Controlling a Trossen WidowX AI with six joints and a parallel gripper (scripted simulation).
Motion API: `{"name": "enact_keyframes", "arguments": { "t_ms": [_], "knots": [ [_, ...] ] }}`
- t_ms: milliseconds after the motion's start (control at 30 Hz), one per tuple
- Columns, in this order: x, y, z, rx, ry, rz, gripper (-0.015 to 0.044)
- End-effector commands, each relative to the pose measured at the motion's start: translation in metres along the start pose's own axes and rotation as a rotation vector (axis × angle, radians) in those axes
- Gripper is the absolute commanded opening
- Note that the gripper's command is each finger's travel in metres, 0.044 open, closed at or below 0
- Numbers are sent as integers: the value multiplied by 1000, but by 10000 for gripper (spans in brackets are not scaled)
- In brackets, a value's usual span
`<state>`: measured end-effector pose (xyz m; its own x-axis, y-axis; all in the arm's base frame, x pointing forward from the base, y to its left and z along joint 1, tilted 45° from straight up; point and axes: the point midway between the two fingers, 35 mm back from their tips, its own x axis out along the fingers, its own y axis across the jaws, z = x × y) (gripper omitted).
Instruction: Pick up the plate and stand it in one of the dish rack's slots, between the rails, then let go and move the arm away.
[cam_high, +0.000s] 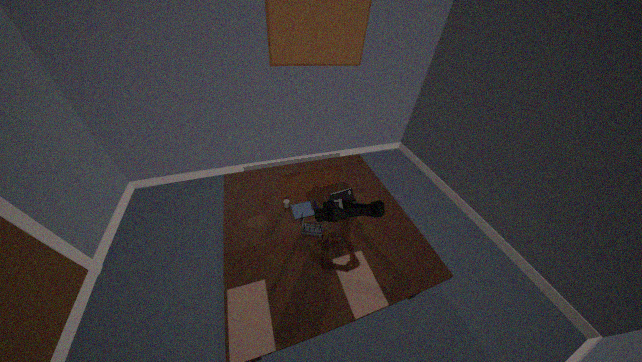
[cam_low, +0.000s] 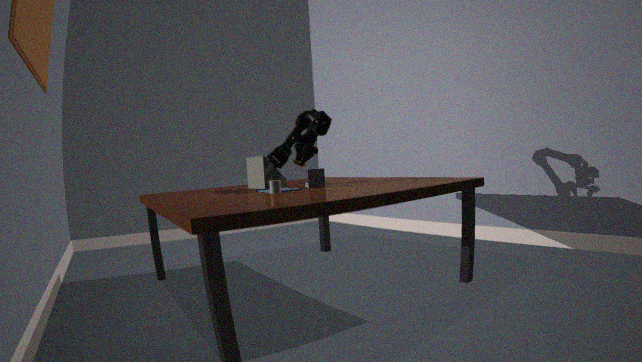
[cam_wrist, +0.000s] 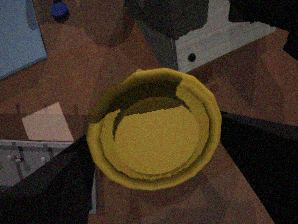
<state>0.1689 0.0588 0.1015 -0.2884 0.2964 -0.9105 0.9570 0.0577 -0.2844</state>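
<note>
The round yellow plate (cam_wrist: 155, 137) is held in my gripper (cam_wrist: 154, 130), with a dark finger on its left and right sides. The plate's hollow side faces the wrist camera. In the exterior view the plate (cam_low: 300, 163) shows as a thin yellow edge below the wrist, high above the table; in the top view the arm hides it. The grey dish rack (cam_high: 312, 229) (cam_wrist: 35, 162) (cam_low: 316, 178) stands on the table, with its rails partly visible at the wrist view's lower left. The plate is apart from the rack, and the rack's slots look empty.
A blue flat mat (cam_high: 301, 210) (cam_wrist: 17, 42) lies beside the rack. A small pale cup (cam_high: 286, 203) (cam_low: 275, 187) stands by the mat. A whitish upright box (cam_low: 255, 172) stands near the arm's base. A small round blue thing (cam_wrist: 59, 11) shows near the mat.
</note>
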Motion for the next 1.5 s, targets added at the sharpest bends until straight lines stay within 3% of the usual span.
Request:
{"name": "enact_keyframes", "arguments": {
  "t_ms": [0, 700, 1467],
  "knots": [
    [9, -1, 3, -37, -92, 9, 0],
    [39, 3, 11, -252, -483, 133, 0],
    [48, 17, 1, -455, -804, 438, 0]
  ]
}}
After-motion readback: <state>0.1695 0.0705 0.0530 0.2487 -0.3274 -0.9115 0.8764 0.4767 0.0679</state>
